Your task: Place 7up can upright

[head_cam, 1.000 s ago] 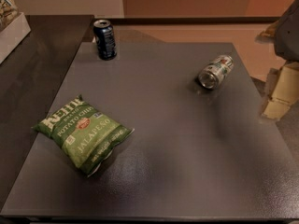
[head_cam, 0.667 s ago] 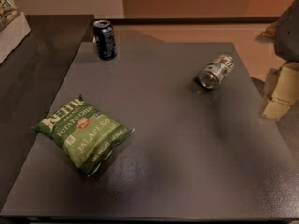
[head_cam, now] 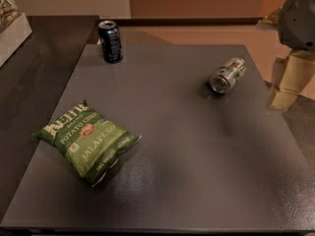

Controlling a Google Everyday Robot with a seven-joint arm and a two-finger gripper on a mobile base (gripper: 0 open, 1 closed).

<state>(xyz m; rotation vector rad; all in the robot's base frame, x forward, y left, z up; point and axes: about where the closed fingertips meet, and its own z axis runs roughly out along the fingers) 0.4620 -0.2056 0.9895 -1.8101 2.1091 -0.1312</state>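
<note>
Camera view: 7up can (head_cam: 227,75) lay on its side on the tabletop (head_cam: 187,171); tool (head_cam: 283,93) hung near the can, its grip impossible to tell.

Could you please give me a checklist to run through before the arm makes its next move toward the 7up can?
1. 7up can upright: not ok, it lies on its side near the table's right edge.
2. Gripper on the can: not ok, it hangs beyond the table's right edge, apart from the can.
3. Path from gripper to can: ok, nothing lies between them.
4. Dark blue can and chip bag out of the way: ok, both sit far from the 7up can.
5. Room on the table to stand the can up: ok, bare surface surrounds it.
</note>
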